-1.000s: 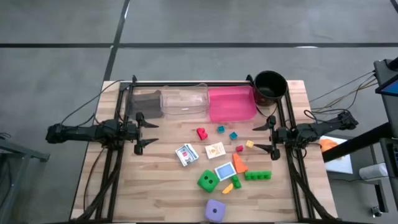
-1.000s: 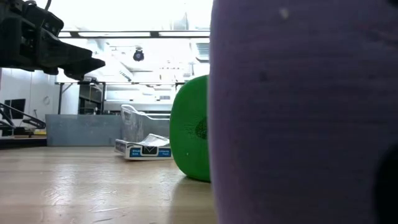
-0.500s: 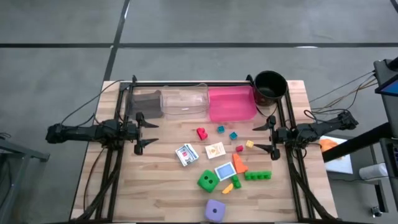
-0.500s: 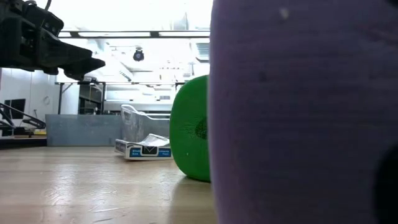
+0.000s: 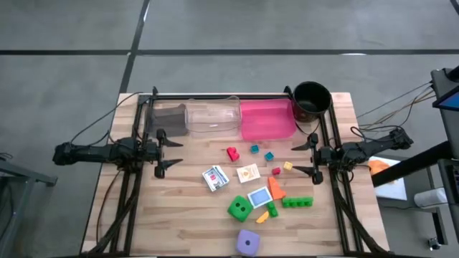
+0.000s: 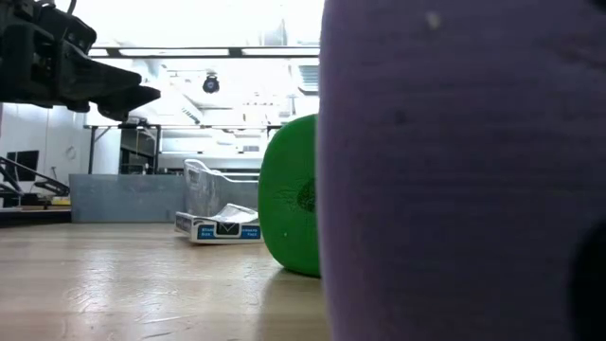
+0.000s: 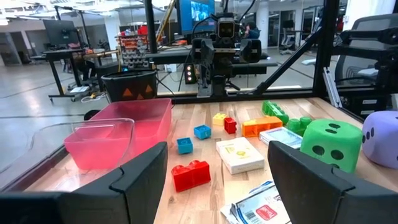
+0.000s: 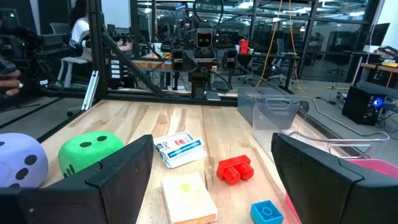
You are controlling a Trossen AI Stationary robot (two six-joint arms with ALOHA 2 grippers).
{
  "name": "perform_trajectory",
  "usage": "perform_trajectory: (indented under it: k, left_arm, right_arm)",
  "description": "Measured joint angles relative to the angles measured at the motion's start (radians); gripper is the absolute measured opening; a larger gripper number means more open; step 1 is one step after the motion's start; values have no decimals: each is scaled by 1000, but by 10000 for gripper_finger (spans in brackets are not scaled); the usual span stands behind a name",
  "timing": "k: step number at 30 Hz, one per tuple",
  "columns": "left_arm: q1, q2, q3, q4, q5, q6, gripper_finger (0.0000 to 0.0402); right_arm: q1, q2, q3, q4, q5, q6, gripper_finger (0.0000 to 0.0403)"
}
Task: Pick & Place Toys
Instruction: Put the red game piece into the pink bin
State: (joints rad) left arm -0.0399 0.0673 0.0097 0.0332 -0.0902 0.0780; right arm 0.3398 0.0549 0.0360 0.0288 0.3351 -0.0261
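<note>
while both arms wait at the table's sides:
left gripper [image 5: 166,149]: fingers spread, empty
right gripper [image 5: 304,158]: fingers spread, empty
toys [image 5: 259,186]: scattered between them

Grey floor [image 5: 215,29], bright ceiling lights [image 6: 189,24]

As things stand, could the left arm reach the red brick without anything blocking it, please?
Probably yes: the left tool is open at the table's left edge, and bare wood lies between it and the red brick.

Three trays [image 5: 215,118] line the table's [image 5: 179,215] far edge, a pot [image 5: 311,100] at their right; bricks [image 5: 297,203], cards [image 5: 214,178] and dice [image 5: 239,208] lie scattered before them.
</note>
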Motion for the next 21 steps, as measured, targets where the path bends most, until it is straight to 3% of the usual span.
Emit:
perform_trajectory:
  k: [10,21]
  left_arm:
    - [0,1,-6,10,-7,-1,278]
    - [0,1,-7,49,-8,-35,278]
  right_arm:
    - [0,0,0,7,9,0,325]
    - [-1,1,0,159,41,14,325]
